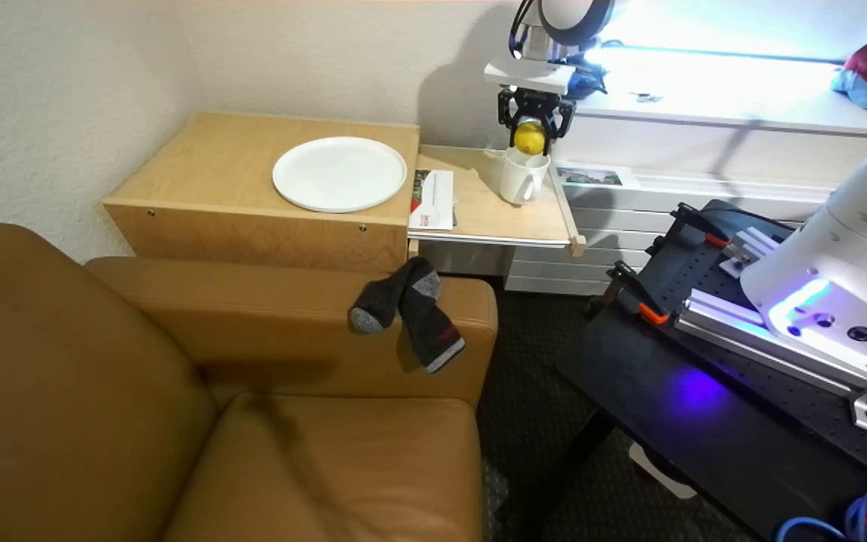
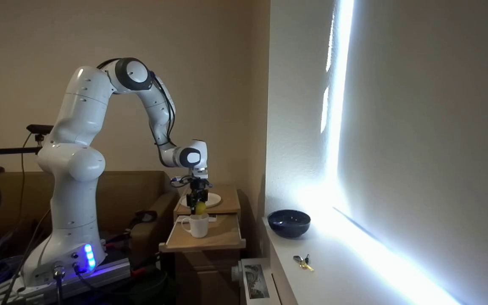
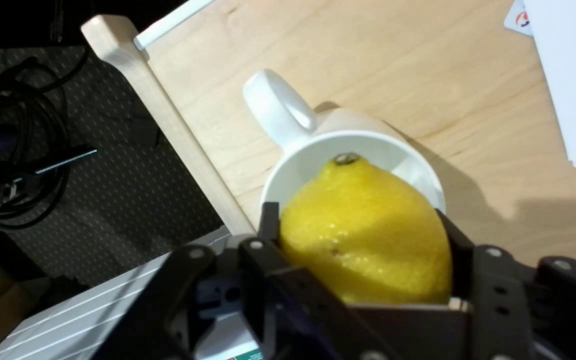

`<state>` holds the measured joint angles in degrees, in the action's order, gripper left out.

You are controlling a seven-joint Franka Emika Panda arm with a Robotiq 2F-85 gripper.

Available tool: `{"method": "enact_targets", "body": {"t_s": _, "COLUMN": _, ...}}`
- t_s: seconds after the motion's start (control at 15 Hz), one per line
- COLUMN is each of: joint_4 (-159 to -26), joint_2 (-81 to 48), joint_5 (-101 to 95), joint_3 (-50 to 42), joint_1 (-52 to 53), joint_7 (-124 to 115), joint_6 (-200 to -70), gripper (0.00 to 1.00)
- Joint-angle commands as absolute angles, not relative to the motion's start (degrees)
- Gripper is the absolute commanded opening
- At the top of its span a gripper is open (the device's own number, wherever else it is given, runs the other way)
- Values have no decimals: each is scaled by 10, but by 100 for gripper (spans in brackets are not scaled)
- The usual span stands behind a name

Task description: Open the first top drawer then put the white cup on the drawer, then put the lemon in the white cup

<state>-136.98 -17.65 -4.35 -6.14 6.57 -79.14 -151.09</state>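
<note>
Hand (image 1: 530, 145) grasping the lemon (image 1: 530, 138) at the mouth of the white cup (image 1: 518, 179), upper right in an exterior view; wooden drawer (image 1: 482, 217) out, cup upon it, release apparently pending; sofa (image 1: 343, 467), lower left. In an exterior view, dark bowl (image 2: 289, 228) on white ledge (image 2: 333, 273), right. Wrist view: papers (image 3: 575, 90), upper right.

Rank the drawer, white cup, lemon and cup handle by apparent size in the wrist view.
1. Drawer, running out of frame.
2. White cup and lemon: unsure; the lemon is nearer the camera and hides part of the cup.
3. Cup handle.
</note>
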Motion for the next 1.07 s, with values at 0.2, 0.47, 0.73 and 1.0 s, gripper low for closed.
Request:
{"method": "enact_targets", "body": {"t_s": 0.2, "joint_4": -1364, "joint_2": -184, "joint_5": -51, "joint_3": -71, "joint_1": 74, "joint_7": -801, "joint_6": -1527, "gripper": 45}}
{"method": "enact_targets", "body": {"t_s": 0.47, "joint_4": -1365, "joint_2": -188, "joint_5": -54, "joint_3": -72, "joint_1": 79, "joint_7": -807, "joint_6": -1536, "gripper": 45}}
{"method": "enact_targets", "body": {"t_s": 0.73, "joint_4": -1365, "joint_2": -198, "joint_5": -54, "joint_3": -74, "joint_1": 86, "joint_7": -811, "joint_6": -1543, "gripper": 45}}
{"method": "enact_targets", "body": {"t_s": 1.0, "joint_4": -1366, "joint_2": -204, "joint_5": -56, "joint_3": -80, "joint_1": 91, "joint_7": -816, "joint_6": -1546, "gripper": 45}}
